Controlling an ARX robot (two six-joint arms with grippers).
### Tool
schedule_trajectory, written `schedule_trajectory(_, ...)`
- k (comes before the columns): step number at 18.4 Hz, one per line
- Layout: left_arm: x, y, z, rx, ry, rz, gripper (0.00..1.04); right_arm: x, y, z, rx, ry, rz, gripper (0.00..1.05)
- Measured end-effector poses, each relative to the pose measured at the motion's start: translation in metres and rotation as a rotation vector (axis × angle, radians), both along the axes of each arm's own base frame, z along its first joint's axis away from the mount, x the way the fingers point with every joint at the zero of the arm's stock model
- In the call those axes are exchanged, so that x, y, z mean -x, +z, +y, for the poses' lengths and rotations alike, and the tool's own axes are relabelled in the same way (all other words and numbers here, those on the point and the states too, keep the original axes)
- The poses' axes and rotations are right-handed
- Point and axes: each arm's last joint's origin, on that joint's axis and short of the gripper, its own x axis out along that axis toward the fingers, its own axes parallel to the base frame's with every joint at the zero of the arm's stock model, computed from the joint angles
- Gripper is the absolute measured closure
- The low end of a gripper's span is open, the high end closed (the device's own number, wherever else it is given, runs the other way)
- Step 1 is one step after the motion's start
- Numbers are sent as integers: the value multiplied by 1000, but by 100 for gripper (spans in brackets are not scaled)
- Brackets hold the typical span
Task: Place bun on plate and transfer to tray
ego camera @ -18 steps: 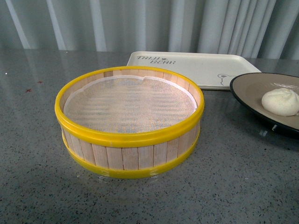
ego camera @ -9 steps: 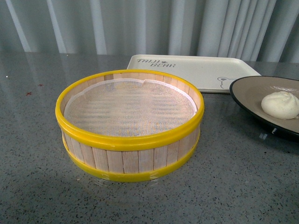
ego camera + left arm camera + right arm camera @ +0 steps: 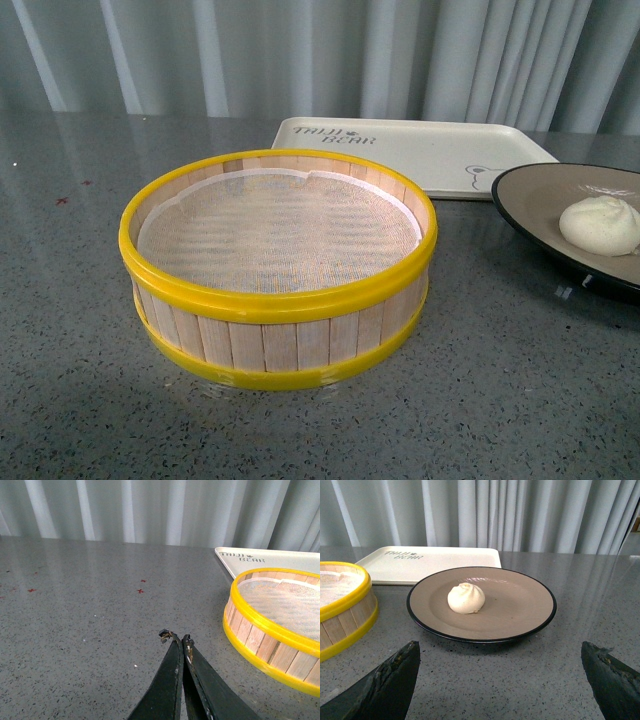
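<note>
One bun (image 3: pixel 466 598) sits on the plate (image 3: pixel 530 605) before my wide-spread right gripper (image 3: pixel 499 651); my left gripper (image 3: pixel 176 637) is clenched empty near the steamer basket (image 3: pixel 260 640).

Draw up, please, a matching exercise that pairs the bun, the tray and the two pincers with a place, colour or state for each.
Things:
1. bun
2. tray
3. left pincer
4. right pincer

Descriptions:
A. wide open, holding nothing
B. shut, holding nothing
C. resting on the plate
D. cream-white, with dark lettering

Pairs: 1-C, 2-D, 3-B, 4-A.
</note>
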Motion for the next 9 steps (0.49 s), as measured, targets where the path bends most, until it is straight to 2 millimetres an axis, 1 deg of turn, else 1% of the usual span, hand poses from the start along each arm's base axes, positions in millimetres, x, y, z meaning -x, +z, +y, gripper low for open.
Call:
schedule_trajectory(6, 2, 0, 0, 0, 0, 0, 101, 0, 0, 0, 0, 0, 0, 9)
schedule_trajectory(7, 20, -4, 0, 0, -1, 6, 7, 0, 0, 0, 0, 0, 0, 9)
schedule_trajectory(9, 20, -4, 0, 0, -1, 6, 7, 0, 0, 0, 0, 0, 0, 9)
